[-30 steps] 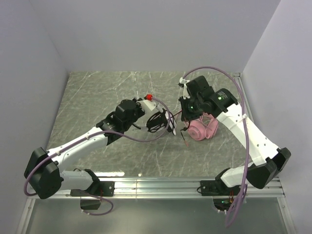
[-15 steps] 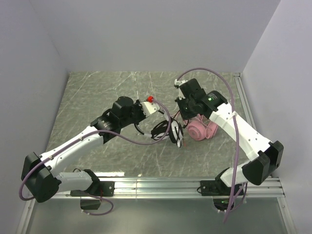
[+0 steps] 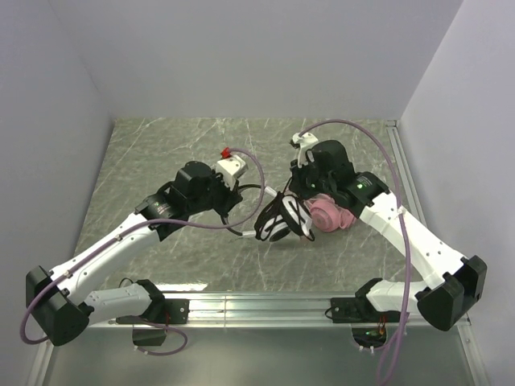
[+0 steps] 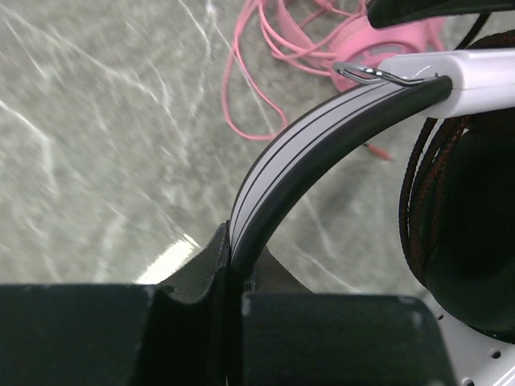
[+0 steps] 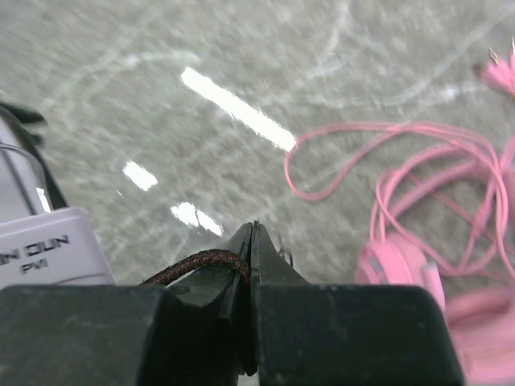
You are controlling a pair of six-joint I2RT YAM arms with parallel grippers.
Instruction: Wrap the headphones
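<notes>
The black-and-white headset (image 3: 282, 221) lies mid-table, its black cable looped round it. My left gripper (image 4: 233, 249) is shut on its grey-and-black headband (image 4: 306, 153); in the top view it (image 3: 244, 227) sits left of the headset. Coils of black braided cable (image 4: 418, 201) hang beside the earcup. My right gripper (image 5: 252, 233) is shut on the black braided cable (image 5: 201, 261), just above the headset's white earcup arm (image 5: 48, 249); in the top view it (image 3: 299, 197) is over the headset's far side. The pink headset (image 3: 330, 213) lies to the right, its pink cable (image 5: 362, 161) loose on the table.
The marble tabletop (image 3: 161, 153) is walled at the left, back and right. A metal rail (image 3: 257, 305) runs along the near edge. Purple arm cables (image 3: 362, 129) arc above the right arm.
The left arm has drawn back to the left with the headband, and the black-and-white headset has shifted nearer. The right gripper has come down and nearer with the black cable.
</notes>
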